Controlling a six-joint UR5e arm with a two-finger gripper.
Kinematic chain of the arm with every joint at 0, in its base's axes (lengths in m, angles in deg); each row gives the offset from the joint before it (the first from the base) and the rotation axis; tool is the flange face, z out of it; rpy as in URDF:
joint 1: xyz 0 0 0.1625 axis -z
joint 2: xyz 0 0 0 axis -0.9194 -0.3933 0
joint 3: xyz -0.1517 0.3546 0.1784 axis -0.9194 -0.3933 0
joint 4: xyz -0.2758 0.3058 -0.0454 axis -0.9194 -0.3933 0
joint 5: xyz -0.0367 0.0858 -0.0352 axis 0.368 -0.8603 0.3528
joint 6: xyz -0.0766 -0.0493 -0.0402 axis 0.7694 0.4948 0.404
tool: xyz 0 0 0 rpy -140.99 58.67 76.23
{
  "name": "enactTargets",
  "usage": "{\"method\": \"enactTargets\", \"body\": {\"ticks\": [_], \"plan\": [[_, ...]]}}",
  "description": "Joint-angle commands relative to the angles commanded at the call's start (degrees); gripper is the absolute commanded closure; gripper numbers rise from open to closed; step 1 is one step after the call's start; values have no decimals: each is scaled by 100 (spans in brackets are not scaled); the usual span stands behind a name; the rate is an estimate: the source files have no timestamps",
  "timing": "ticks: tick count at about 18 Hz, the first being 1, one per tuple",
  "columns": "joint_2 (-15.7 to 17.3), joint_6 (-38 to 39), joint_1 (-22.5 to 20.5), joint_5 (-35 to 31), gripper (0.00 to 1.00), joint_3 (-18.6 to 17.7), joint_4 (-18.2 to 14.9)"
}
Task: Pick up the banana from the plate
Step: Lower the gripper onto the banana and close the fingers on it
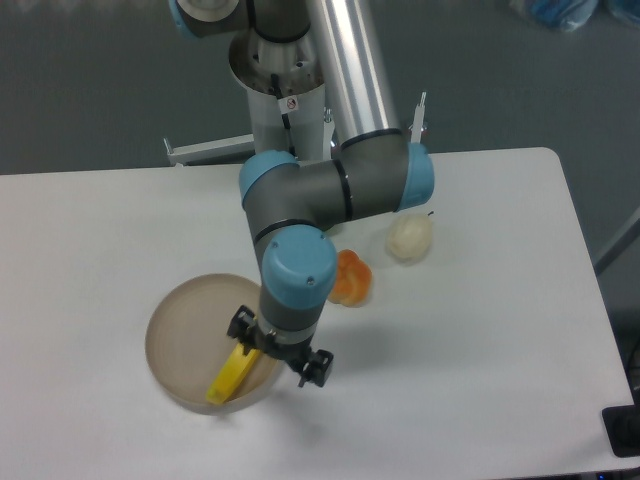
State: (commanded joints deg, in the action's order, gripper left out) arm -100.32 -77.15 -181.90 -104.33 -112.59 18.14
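Observation:
The banana (229, 378) is bright yellow and lies in the front right part of the round beige plate (180, 325), with its lower end near the front rim. Its upper end runs under my gripper (256, 352), which points straight down over the plate's right side. The gripper's black fingers are spread open, not shut on the banana. The banana rests on the plate.
A lumpy orange pepper (353, 280) sits just right of the plate, close to my wrist. A pale cream pear-shaped fruit (410, 238) lies further right and back. The arm's base stands at the table's far edge.

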Motion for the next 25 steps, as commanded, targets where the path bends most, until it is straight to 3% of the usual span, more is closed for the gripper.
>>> {"method": "enactTargets", "body": {"ticks": [11,12,14,16,18,21,25], "plan": [[-308,458,326,0,2,-35,317],[-308,475,326,9,17,-18,309],[-291,484,326,96,61,-26,300],[-273,458,326,132,80,-26,274],[-238,432,317,132,89,-18,238],[-150,414,291,158,90,-26,195],[-36,396,229,167,90,-9,-104]]}}
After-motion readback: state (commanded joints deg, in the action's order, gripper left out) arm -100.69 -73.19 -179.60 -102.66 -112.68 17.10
